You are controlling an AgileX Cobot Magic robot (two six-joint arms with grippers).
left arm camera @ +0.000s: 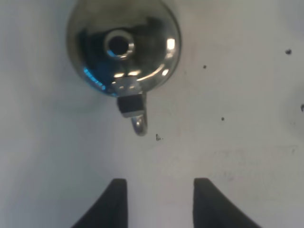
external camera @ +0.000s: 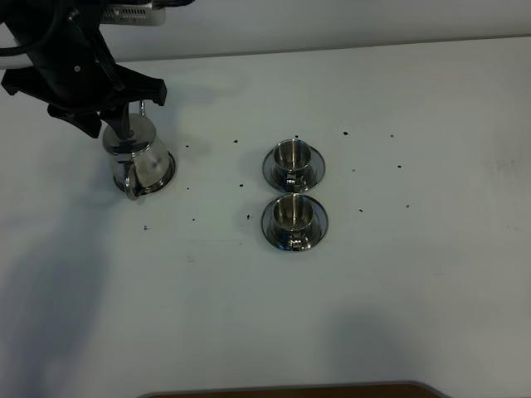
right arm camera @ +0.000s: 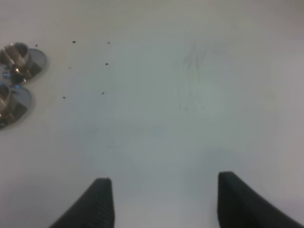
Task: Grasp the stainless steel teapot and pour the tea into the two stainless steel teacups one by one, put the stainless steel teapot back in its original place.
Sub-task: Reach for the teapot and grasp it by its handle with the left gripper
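Note:
The stainless steel teapot (external camera: 138,162) stands upright at the table's left, with its loop handle (left arm camera: 139,122) toward the front edge. In the left wrist view its knobbed lid (left arm camera: 118,45) shows from above. My left gripper (left arm camera: 159,202) hovers over it, open, with nothing between the fingers and a clear gap to the handle. The two stainless steel teacups (external camera: 293,157) (external camera: 294,211) sit on saucers in the middle, one behind the other. I cannot make out tea in them. The original place is hidden, as is whatever lies under the pot. My right gripper (right arm camera: 166,202) is open over bare table.
The left arm (external camera: 79,70) covers the far left corner and part of the teapot's top. Small dark specks (external camera: 241,141) lie scattered on the white table around the cups. A brown edge (external camera: 290,390) runs along the front. Both cups appear at the edge of the right wrist view (right arm camera: 19,59).

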